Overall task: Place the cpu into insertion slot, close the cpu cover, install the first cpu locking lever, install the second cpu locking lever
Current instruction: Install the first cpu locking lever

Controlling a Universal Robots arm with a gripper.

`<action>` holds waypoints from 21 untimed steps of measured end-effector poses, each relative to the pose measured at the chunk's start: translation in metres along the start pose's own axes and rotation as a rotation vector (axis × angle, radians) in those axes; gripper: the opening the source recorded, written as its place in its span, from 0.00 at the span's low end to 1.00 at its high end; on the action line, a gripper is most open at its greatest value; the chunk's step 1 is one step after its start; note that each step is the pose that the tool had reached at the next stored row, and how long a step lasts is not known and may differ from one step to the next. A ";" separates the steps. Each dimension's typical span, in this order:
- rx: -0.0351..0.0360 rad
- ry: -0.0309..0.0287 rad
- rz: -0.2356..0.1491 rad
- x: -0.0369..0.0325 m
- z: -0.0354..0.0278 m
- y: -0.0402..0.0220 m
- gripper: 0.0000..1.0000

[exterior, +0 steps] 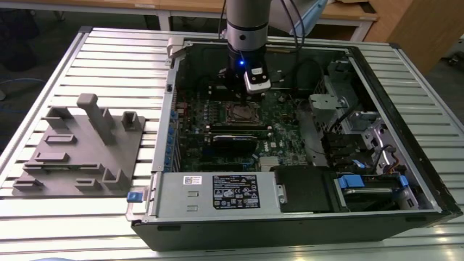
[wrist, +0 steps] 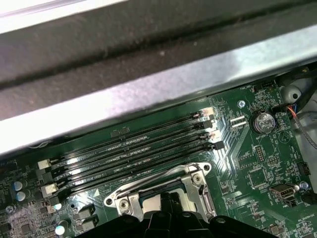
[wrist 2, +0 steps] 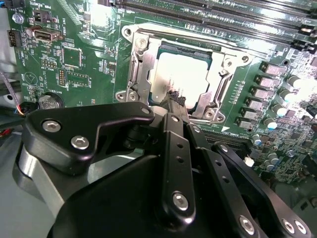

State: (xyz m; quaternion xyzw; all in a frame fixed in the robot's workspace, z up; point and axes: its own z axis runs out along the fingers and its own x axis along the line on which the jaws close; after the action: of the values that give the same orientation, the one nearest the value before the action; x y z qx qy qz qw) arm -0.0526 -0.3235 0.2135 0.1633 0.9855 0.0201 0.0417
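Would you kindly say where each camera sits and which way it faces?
Exterior view: off the arm, looking down into the open case; arm shows.
Second wrist view: on the arm, looking past the end effector at the cpu.
First wrist view: on the arm, facing memory slots over the end effector.
Wrist views share those slots.

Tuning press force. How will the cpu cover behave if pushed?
The cpu cover looks like thin sheet metal around a large window, so probably light and slightly springy under an off-centre push. Its shiny surface suggests the gripper could slip on it. Lying flat around the cpu, it seems unlikely to tip.
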 end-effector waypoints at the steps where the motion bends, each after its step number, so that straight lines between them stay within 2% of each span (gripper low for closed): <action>1: -0.0002 0.0000 0.000 0.0000 -0.0003 0.0000 0.10; 11: -0.0003 0.0000 0.000 -0.0003 -0.0027 0.0000 0.10; 21: -0.0004 -0.0001 0.000 -0.0020 -0.0027 -0.0052 0.10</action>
State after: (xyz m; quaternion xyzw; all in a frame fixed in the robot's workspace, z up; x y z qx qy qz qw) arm -0.0526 -0.3291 0.2161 0.1633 0.9855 0.0203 0.0418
